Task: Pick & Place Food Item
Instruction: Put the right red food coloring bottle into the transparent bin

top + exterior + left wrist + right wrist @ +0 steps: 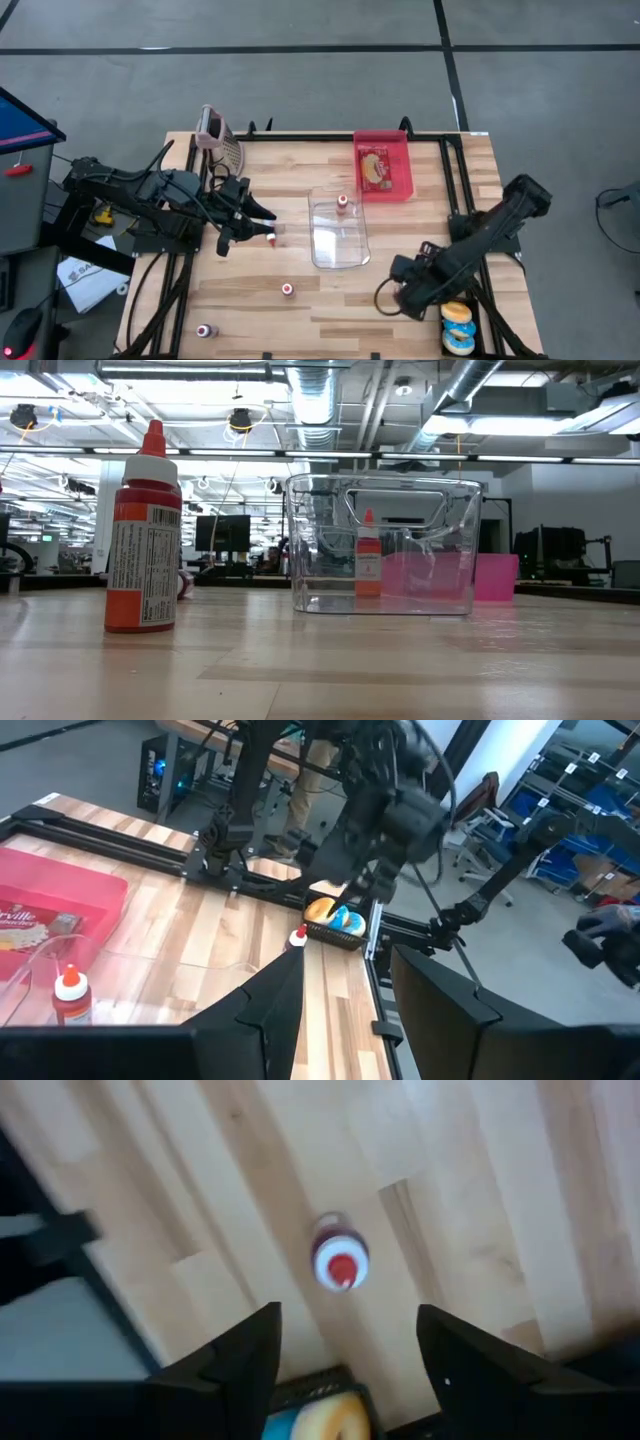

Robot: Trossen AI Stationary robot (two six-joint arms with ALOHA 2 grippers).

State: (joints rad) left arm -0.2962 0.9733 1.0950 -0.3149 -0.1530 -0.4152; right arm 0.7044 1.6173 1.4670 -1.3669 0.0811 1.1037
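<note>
My right gripper (345, 1370) hangs open over the table's near right part (408, 292), pointing down. Below it a small red-capped bottle (340, 1265) stands upright on the wood, clear of both fingers; the arm hides it in the high view. It also shows in the left wrist view as a small bottle (297, 935) beside the basket. My left gripper (345, 990) is raised at the left (252, 222), open, with nothing between its fingers. Another small bottle (270, 237) shows just off its tips. A third bottle (342, 202) stands inside a clear container (338, 235).
A pink tray (400, 170) with a food packet (376, 168) sits at the far edge. A dark basket of doughnuts (458, 325) stands at the near right corner. Two more bottles (288, 289) (205, 330) stand near the front; a grater (225, 140) lies at the far left.
</note>
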